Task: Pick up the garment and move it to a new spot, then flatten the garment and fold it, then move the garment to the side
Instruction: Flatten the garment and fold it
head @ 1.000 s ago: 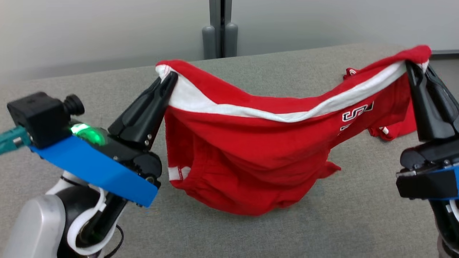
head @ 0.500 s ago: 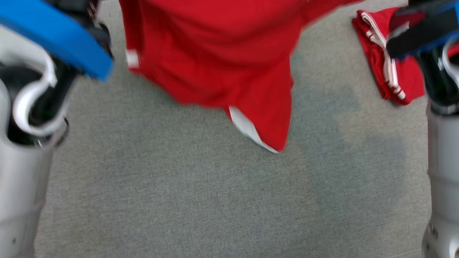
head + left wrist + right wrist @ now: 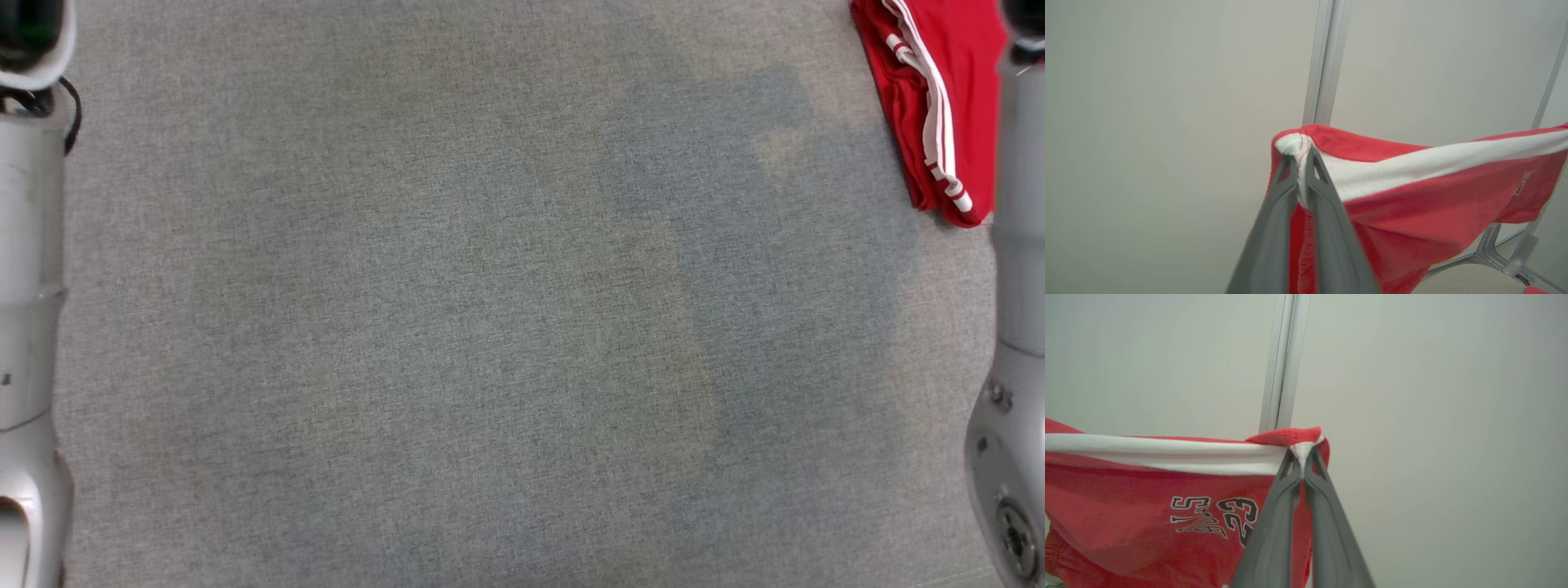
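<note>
My left pincer and right pincer are each clenched on one corner of the white side stripe of the soft red fleece shorts, hanging stretched between them toward 3 o'clock from the left one; I judge them light, limp, best held by this stripe.

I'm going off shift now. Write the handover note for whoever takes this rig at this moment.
Left gripper: fingers shut on one end of the garment's white band.
Right gripper: fingers shut on the band's other end.
Garment: red, held up and stretched between the two grippers, hanging in front of the wall.
Also there: a second red garment with white stripes lies on the grey table, far right in the head view.
Done: pickup.
Left: lay it at a new spot, flatten, fold, move it aside.
</note>
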